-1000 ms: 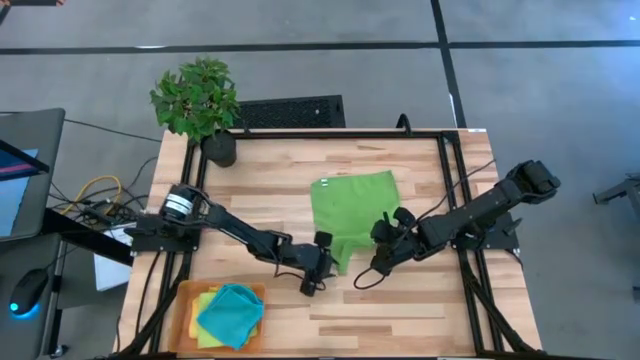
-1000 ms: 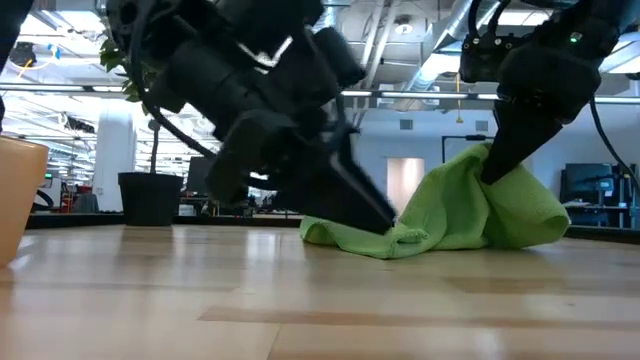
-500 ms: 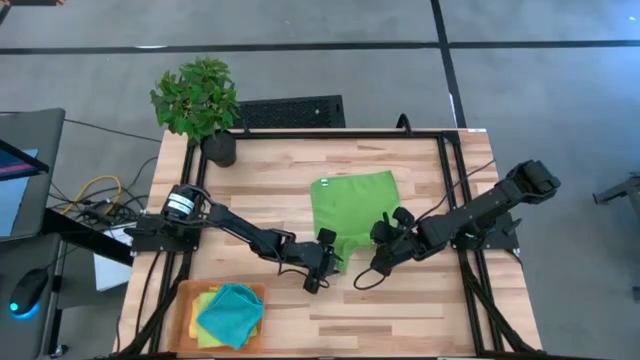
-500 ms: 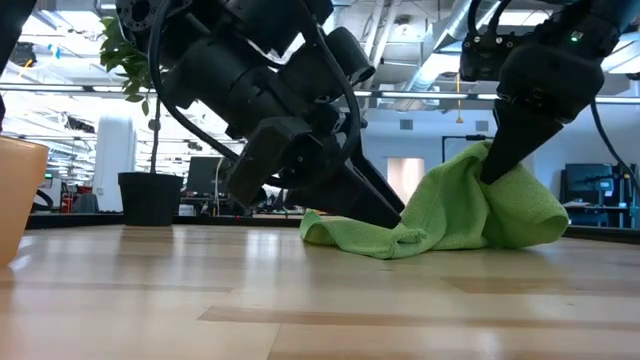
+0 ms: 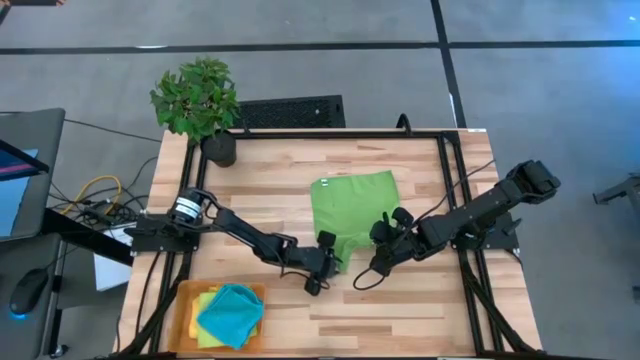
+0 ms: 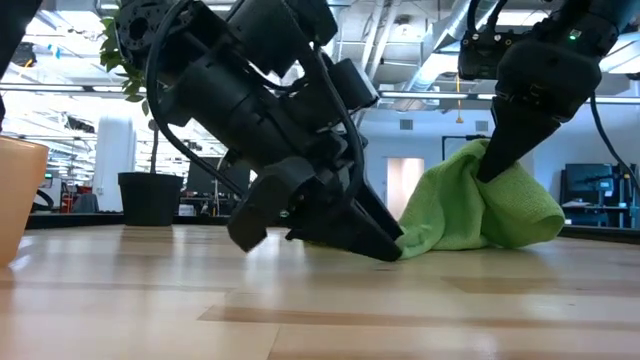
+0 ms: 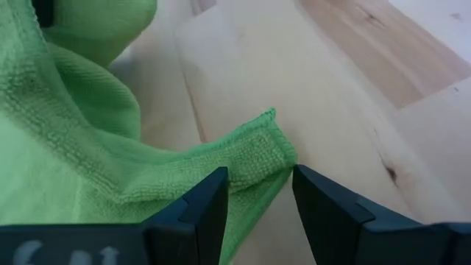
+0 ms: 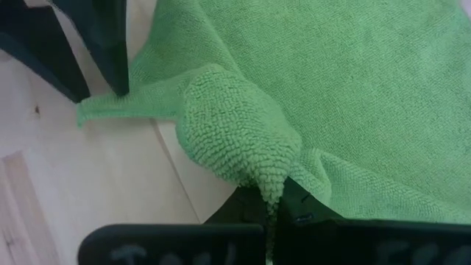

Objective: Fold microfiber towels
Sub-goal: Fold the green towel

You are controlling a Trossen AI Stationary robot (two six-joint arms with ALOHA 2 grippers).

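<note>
A lime green microfiber towel (image 5: 352, 205) lies spread on the middle of the wooden table, its near edge bunched up. My right gripper (image 5: 378, 244) is shut on its near-right corner and holds that corner raised (image 6: 470, 170). My left gripper (image 5: 330, 263) is open and low over the table at the towel's near-left corner (image 7: 271, 144), one finger (image 7: 207, 208) on each side of that corner. In the low view its fingertips (image 6: 392, 247) reach the tabletop. Teal, yellow and green towels (image 5: 230, 312) are stacked on the orange tray (image 5: 184, 298). My left gripper's open fingers stand on either side of the towel's near-left corner (image 7: 250, 158), which lies flat on the table; I cannot tell whether they touch the cloth. My right gripper pinches a bunched fold of the towel's near-right corner (image 8: 271, 188) between its two fingers, coming from above and slanting down. That corner is lifted clear of the table, and the cloth hangs slack below it (image 6: 520, 215) onto the tabletop.
A potted plant (image 5: 197, 102) stands at the table's far left corner. The orange tray sits at the near left corner and shows at the low view's left edge (image 6: 20, 195). Bare wood lies near the table's front edge (image 5: 400, 310).
My left gripper has sunk toward the table and tipped its fingers down, bringing its open fingertips to the towel's near-left corner. My right gripper has kept the other corner raised and still.
</note>
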